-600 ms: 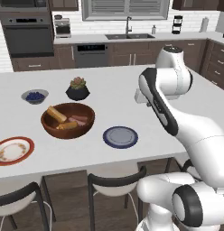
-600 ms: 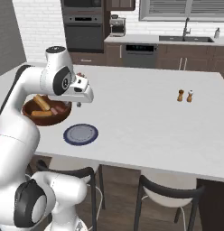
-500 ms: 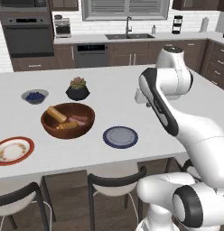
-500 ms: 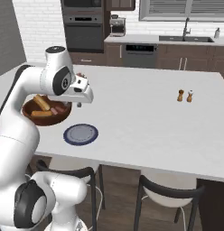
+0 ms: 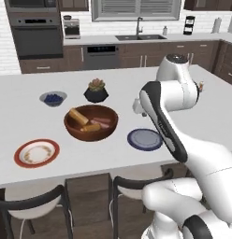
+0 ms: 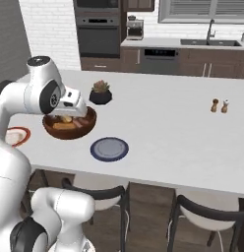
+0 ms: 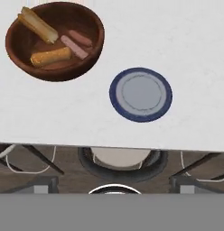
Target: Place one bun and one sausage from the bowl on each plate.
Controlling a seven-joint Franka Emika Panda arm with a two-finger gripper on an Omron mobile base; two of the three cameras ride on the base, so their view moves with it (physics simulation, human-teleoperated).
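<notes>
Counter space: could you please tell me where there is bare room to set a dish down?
The widest free stretch runs from the blue plate right to the two shakers. A smaller bare patch lies between the bowl and the red-rimmed plate. It is crowded behind the bowl, where the blueberry bowl and succulent pot stand.

The counter holds 1 wooden bowl with 2 buns and 2 sausages, 2 plates, 1 blueberry bowl, 1 potted succulent, and 2 shakers.
</notes>
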